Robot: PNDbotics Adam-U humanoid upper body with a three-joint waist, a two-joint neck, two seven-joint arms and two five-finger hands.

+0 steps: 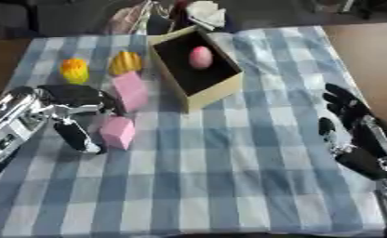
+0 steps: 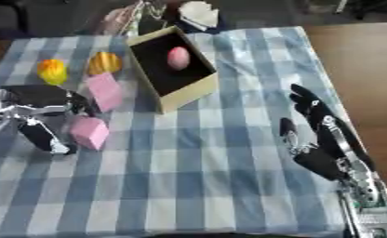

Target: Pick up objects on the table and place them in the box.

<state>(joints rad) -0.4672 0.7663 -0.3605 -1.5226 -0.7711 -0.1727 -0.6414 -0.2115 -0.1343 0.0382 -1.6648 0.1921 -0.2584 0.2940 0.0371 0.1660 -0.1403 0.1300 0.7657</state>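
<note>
Beside the box (image 1: 198, 91) | left hand (image 1: 70, 109), fingers apart, brackets pink cube (image 1: 118, 132) | right hand (image 1: 353, 128) idle, fingers straight | risk: closing thumb nudges cube away.

My left hand (image 1: 70, 109) has black fingers on a chunky silver forearm. My right hand (image 2: 319, 135) is black too, with silver joints and a silver wrist.

left hand (image 1: 70, 109) perhaps touching pink cube (image 1: 117, 132)
</note>
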